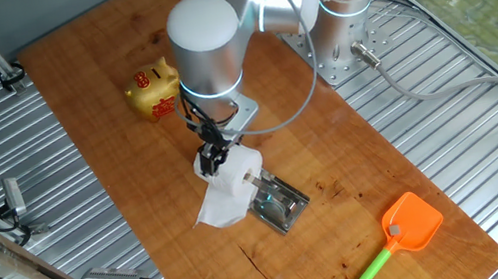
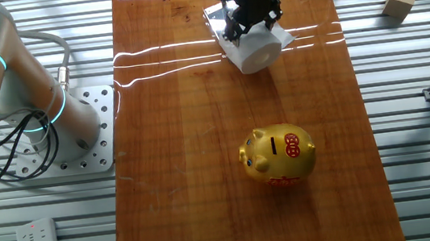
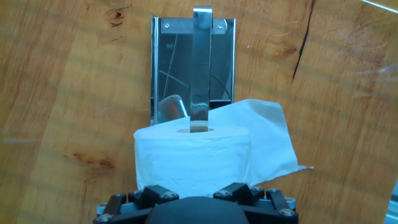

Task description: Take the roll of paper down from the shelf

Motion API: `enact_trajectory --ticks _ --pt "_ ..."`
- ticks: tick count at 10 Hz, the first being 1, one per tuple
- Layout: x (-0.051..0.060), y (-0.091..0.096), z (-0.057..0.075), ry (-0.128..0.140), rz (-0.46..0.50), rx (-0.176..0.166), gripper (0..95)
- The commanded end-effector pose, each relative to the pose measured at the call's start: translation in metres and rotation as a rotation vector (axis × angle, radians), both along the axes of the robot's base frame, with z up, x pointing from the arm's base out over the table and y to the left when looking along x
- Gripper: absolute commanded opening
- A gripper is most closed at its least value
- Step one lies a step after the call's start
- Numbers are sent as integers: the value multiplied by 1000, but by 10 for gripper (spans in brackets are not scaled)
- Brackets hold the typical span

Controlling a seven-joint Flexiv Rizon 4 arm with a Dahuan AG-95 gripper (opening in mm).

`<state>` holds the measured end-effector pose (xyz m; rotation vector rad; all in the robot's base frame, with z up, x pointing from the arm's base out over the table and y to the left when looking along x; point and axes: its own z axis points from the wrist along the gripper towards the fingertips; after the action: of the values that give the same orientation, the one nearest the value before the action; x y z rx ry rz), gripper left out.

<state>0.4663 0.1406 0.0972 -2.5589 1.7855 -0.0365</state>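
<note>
While our black two-finger gripper sits closed on the near end of the white, soft roll of toilet paper, we judge the risk to lie in how that roll leaves its perch. In the hand view the fingers press into the tissue on either side, and the polished silver bar of the small shiny metal shelf runs straight into the roll's core hole, so the roll is threaded on the bar, near its free end, not yet clear.

If we lift or twist before the core slides off the tip, the bar could catch inside the tube, and we would likely drag or tip the light holder across the brown wooden table. The soft tissue may also squash and slip from our grasp.

A wrinkled tail of tissue hangs out to one side over the holder's plate; it could snag on the metal edge and tear or unwind.

The golden piggy bank and the orange-headed toy shovel with a green handle lie well apart, so we expect no trouble there.
</note>
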Motion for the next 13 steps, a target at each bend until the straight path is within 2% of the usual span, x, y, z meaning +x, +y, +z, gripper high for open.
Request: enact_trajectory --ticks 1,7,9,13 --pt "-2 -2 1 0 -3 -2 0" --pt "-8 -11 7 -12 -7 -6 0" --pt "-12 -17 13 -17 -6 -6 0" --pt "-13 -18 13 -21 -10 -7 0"
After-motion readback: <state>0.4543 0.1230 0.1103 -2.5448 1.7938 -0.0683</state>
